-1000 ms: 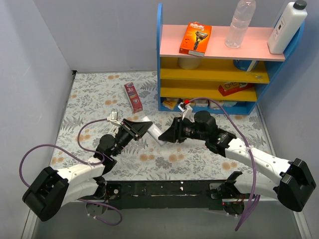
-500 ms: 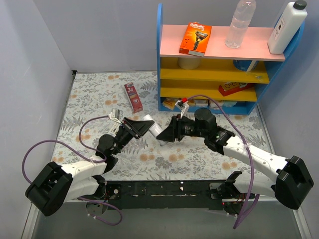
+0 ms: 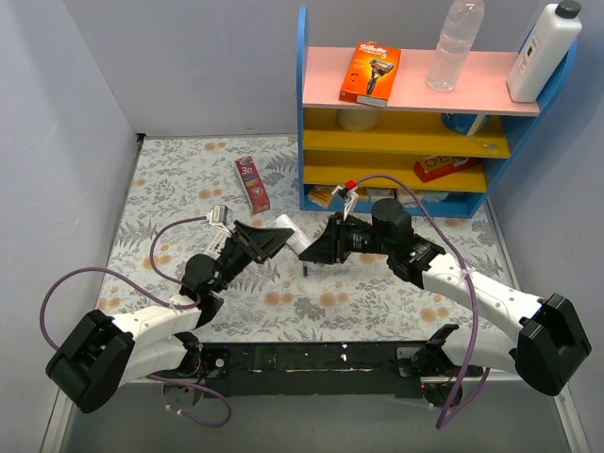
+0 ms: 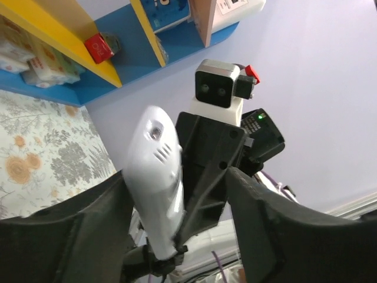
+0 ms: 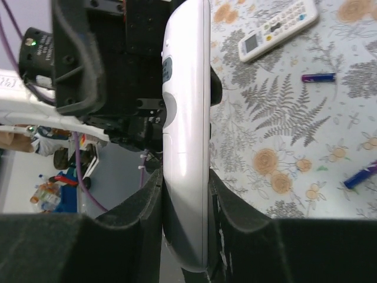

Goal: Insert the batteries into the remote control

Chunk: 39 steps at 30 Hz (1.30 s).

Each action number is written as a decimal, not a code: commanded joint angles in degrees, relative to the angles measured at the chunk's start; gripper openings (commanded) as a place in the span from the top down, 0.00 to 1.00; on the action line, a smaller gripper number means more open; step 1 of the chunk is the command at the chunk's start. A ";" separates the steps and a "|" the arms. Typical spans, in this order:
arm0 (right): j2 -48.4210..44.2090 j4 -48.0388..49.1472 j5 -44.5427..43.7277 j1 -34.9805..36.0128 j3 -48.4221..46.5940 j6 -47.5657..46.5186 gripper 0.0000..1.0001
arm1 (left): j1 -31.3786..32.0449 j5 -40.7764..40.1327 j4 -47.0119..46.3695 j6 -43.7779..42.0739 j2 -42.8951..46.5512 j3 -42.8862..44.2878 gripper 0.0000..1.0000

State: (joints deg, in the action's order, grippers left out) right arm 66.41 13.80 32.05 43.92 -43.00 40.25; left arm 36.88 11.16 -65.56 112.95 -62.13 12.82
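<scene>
My fingers [image 5: 126, 236] are matt black plastic; the remote control [image 5: 185, 118] at centre is smooth, glossy white plastic.

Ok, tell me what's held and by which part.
The right end effector clamps the white remote across its long edges near one end; the left end effector stands open around the other end.

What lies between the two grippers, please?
The white remote control spans from the left gripper to the right gripper, clearest in the top view.

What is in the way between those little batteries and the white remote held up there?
Nothing visible. Two batteries lie bare on the table; the remote is held up off it by the right gripper.
</scene>
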 commanded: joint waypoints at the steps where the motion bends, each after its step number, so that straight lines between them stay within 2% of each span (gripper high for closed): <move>1: -2.51 -2.18 -1.46 -2.52 -2.44 -4.39 0.99 | 0.12 -0.16 9.55 -6.23 4.90 1.86 0.30; 2: -3.21 -3.33 -2.08 -2.87 -2.35 -5.96 0.99 | 0.12 -0.95 13.05 -7.73 5.61 3.34 0.16; 3: -3.48 -4.74 -2.60 -3.66 -2.35 -6.84 0.99 | 0.12 -1.75 20.57 -10.87 6.75 4.05 0.10; 5: -4.53 -10.25 -4.97 -4.46 -2.79 -10.69 0.99 | 0.12 -4.46 26.68 -13.88 9.30 5.89 0.02; 7: -4.97 -14.83 -7.60 -5.42 -4.45 -14.22 0.99 | 0.03 -7.36 35.56 -16.95 11.32 7.04 0.02; 8: -5.15 -21.30 -11.45 -5.69 -5.24 -15.97 0.99 | 0.03 -10.34 38.81 -17.67 13.50 7.57 0.02; 9: -5.07 -24.14 -14.01 -6.04 -7.16 -19.82 0.99 | 0.03 -13.41 45.37 -18.19 14.31 8.96 0.02; 12: -3.84 -35.55 -26.22 -6.48 -9.46 -24.76 0.99 | 0.03 -20.63 56.72 -20.57 17.56 11.86 0.02; 15: -2.08 -42.16 -38.88 -6.65 -10.61 -27.32 0.99 | 0.03 -26.34 64.99 -23.99 19.84 14.16 0.02; 18: -0.41 -43.95 -49.61 -7.35 -9.65 -28.82 0.99 | 0.03 -31.52 72.47 -26.37 21.43 17.49 0.02; 20: 1.16 -45.00 -56.88 -8.06 -8.68 -29.26 0.99 | 0.12 -33.39 75.48 -26.81 22.22 19.34 0.02; 23: 4.15 -45.27 -63.14 -9.55 -7.98 -29.79 0.99 | 0.03 -34.80 79.26 -28.13 23.98 20.31 0.02; 29: 11.97 -43.95 -69.66 -10.87 -7.80 -33.04 0.99 | 0.03 -34.98 83.39 -28.13 26.70 20.75 0.02; 35: 19.35 -42.28 -72.13 -11.05 -6.83 -36.90 0.99 | 0.03 -37.69 87.70 -29.44 26.89 22.60 0.02; 39: 23.23 -41.14 -69.59 -10.96 -5.95 -39.89 0.99 | 0.03 -37.61 87.53 -31.47 26.27 23.83 0.02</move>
State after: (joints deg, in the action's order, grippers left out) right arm 87.05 -29.58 -36.62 33.06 -49.76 4.21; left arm 36.88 -24.27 20.12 84.38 -35.73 33.63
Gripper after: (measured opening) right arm 0.342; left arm 0.981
